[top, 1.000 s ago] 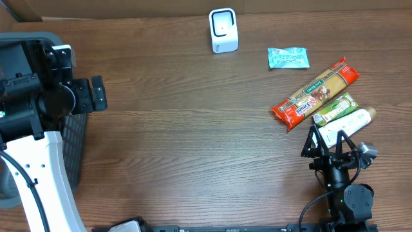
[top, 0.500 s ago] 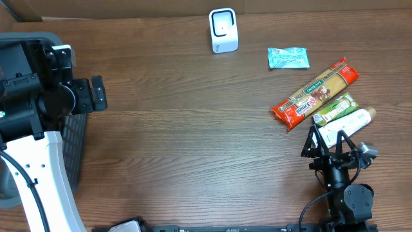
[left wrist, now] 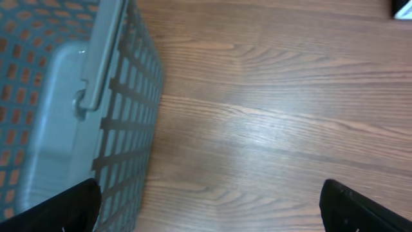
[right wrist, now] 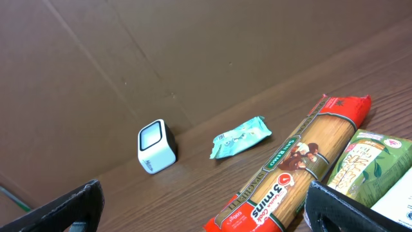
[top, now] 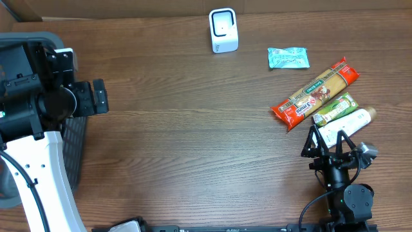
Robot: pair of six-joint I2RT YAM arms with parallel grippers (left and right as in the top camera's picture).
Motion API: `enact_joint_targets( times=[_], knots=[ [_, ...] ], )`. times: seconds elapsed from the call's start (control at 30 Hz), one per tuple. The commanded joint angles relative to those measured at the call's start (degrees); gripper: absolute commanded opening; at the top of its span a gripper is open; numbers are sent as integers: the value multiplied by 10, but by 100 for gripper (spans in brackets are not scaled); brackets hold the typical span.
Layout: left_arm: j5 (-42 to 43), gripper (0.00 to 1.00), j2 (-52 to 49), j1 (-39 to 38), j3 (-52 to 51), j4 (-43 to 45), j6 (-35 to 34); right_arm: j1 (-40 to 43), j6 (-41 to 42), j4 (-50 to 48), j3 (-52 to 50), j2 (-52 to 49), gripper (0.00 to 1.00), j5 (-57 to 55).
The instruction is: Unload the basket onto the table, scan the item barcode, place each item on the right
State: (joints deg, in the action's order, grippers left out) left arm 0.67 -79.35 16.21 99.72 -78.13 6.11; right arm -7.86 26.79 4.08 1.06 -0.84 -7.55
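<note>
A white barcode scanner [top: 223,30] [right wrist: 156,147] stands upright at the table's far edge. Several items lie at the right: a teal packet [top: 288,57] [right wrist: 240,136], a long red spaghetti packet [top: 315,94] [right wrist: 296,174], a green packet [top: 335,108] [right wrist: 370,164] and a white tube [top: 347,124]. My right gripper [top: 327,140] [right wrist: 212,209] stands open just in front of the tube and holds nothing. Far to the left, my left gripper [top: 100,96] [left wrist: 212,212] is open and empty over bare wood beside the basket.
A grey slotted basket [top: 74,148] [left wrist: 64,96] sits at the table's left edge under the left arm. A brown cardboard wall [right wrist: 193,51] runs along the back behind the scanner. Wood tabletop [top: 193,129] lies between the two arms.
My left gripper has edged very slightly to the right. The right arm and the items have not moved.
</note>
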Motion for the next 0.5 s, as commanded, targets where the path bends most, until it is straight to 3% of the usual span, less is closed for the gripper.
enact_joint_targets(
  times=[0.0,0.2,0.47],
  knots=[
    [33,99,30,0,-34,19,-16,2,-1,-2,-6,7,100,-3],
    [59,99,104,0,-198,177,-19,2,-1,-2,-6,7,100,-3],
    [178,100,181,0,-487,510,-19,2,-1,-2,-6,7,100,-3]
  ],
)
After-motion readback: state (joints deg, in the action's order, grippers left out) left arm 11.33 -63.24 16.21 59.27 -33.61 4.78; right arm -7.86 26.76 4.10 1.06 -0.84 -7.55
